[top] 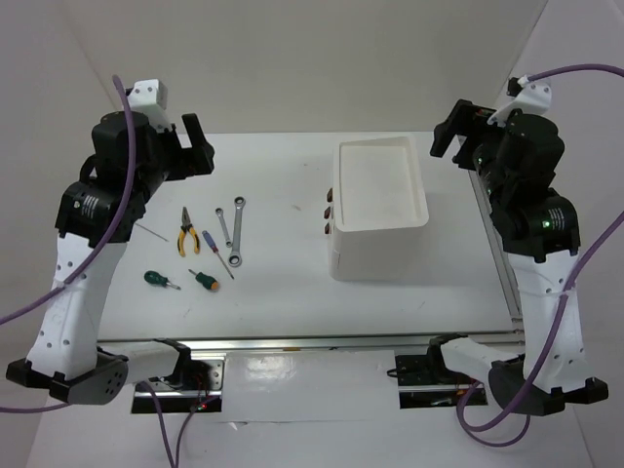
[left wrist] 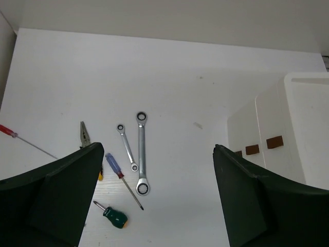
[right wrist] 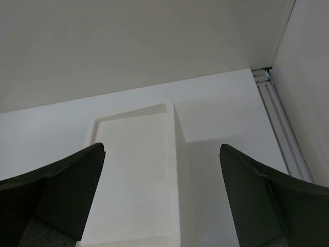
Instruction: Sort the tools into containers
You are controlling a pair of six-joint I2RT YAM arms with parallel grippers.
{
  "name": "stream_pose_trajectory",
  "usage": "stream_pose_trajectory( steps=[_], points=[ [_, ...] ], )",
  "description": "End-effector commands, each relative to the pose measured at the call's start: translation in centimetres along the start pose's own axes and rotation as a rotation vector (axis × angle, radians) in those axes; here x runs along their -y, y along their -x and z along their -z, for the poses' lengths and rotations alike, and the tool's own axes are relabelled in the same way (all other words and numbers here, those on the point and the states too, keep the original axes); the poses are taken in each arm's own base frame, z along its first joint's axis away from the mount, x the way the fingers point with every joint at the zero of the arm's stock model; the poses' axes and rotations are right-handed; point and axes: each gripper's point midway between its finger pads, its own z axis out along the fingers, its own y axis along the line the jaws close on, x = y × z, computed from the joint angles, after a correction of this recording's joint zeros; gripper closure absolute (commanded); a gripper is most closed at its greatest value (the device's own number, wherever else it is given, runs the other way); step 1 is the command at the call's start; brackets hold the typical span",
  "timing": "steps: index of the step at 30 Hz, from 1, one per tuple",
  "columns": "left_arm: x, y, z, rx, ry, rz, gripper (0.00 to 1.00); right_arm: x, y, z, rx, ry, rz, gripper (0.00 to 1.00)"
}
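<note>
The tools lie at the table's left: yellow-and-black pliers (top: 187,237), a small wrench (top: 223,226), a large wrench (top: 237,232), a blue-handled screwdriver (top: 216,266), and two green stubby screwdrivers. The white box unit (top: 380,185) stands right of centre, with brown drawer knobs (top: 331,210) on its left face and the drawers shut. My left gripper (top: 198,144) is open and empty, raised behind the tools; its view shows the wrenches (left wrist: 142,154) between its jaws. My right gripper (top: 453,141) is open and empty, raised right of the box, above the top tray (right wrist: 136,175).
A thin red-handled screwdriver (left wrist: 5,129) lies left of the pliers. A metal rail (top: 497,253) runs along the table's right edge and another rail (top: 292,341) along the front. White walls close in the back and sides.
</note>
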Motion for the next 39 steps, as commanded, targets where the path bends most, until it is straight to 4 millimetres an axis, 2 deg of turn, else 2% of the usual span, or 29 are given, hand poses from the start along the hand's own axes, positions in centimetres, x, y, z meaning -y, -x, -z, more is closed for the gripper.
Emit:
stream_pose_trajectory(
  steps=[1,3,4,6,7,8,12,14,15,16,18,19,23,27,28,30,31,32,33,34,35,38,39],
  points=[
    [0.6,-0.2,0.0,-0.01,-0.044,0.03,0.0,0.8,0.0,-0.3,0.009,-0.069,0.041,0.0],
    [1.0,-0.5,-0.2,-0.022,-0.069,0.059,0.0,0.3,-0.5,0.0,0.011,-0.02,0.065,0.0],
    [2.1,-1.5,-1.0,-0.056,-0.124,0.066,0.0,-0.1,-0.3,-0.5,0.029,-0.004,0.059,0.0],
    [3.3,-2.3,-1.3,-0.081,-0.185,0.09,0.0,0.6,-1.2,-1.7,0.024,-0.05,0.072,0.0],
    [3.8,-2.7,-1.5,-0.093,-0.211,0.103,0.0,0.9,-2.4,-2.7,-0.019,-0.072,0.086,0.0],
    [4.5,-3.5,-2.2,-0.108,-0.246,0.113,0.0,0.7,-3.9,-4.8,-0.072,-0.083,0.113,0.0],
    [5.3,-5.1,-3.3,-0.139,-0.29,0.17,0.0,-0.4,-6.7,-7.8,-0.148,-0.056,0.134,0.0],
    [5.4,-5.7,-3.6,-0.152,-0.309,0.173,0.0,-0.8,-7.6,-8.8,-0.164,-0.041,0.136,0.06],
    [5.4,-6.6,-3.8,-0.177,-0.311,0.182,0.0,-0.7,-9.1,-9.8,-0.203,-0.049,0.147,0.11],
    [5.6,-6.7,-3.9,-0.177,-0.323,0.183,0.0,-0.9,-9.5,-10.3,-0.211,-0.041,0.148,0.13],
    [5.4,-7.4,-4.6,-0.191,-0.318,0.186,0.0,-0.5,-12.2,-11.6,-0.275,-0.065,0.158,0.18],
    [5.5,-7.8,-4.8,-0.199,-0.327,0.186,0.0,-0.3,-12.5,-11.9,-0.282,-0.076,0.162,0.24],
    [6.0,-9.5,-6.6,-0.249,-0.37,0.216,0.0,0.4,-15.0,-12.4,-0.361,-0.118,0.155,0.25],
    [7.8,-10.9,-8.0,-0.296,-0.475,0.288,0.0,1.5,-17.9,-12.1,-0.429,-0.166,0.147,0.34],
    [8.4,-11.5,-8.9,-0.308,-0.528,0.306,0.0,1.8,-18.6,-11.7,-0.443,-0.17,0.152,0.34],
    [9.6,-12.2,-9.6,-0.344,-0.59,0.362,0.0,1.9,-18.6,-11.4,-0.439,-0.172,0.141,0.44],
    [10.4,-13.9,-10.2,-0.41,-0.647,0.392,0.0,2.1,-19.0,-10.9,-0.454,-0.175,0.145,0.46],
    [11.2,-13.3,-10.8,-0.376,-0.702,0.402,0.0,2.2,-19.1,-10.8,-0.462,-0.177,0.148,0.41],
    [12.1,-13.7,-11.0,-0.403,-0.734,0.446,0.0,2.1,-18.8,-10.6,-0.454,-0.175,0.145,0.34],
    [12.6,-14.3,-11.2,-0.429,-0.77,0.469,0.0,2.2,-19.4,-10.2,-0.482,-0.173,0.151,0.26],
    [14.0,-14.7,-11.9,-0.429,-0.818,0.47,0.0,2.3,-19.5,-10.0,-0.491,-0.175,0.153,0.18],
    [16.5,-15.7,-12.0,-0.467,-0.88,0.493,0.0,2.2,-20.3,-9.8,-0.518,-0.165,0.146,0.1],
    [17.3,-15.4,-12.5,-0.451,-0.904,0.497,0.0,2.0,-20.4,-9.8,-0.521,-0.156,0.143,0.1]
  ],
)
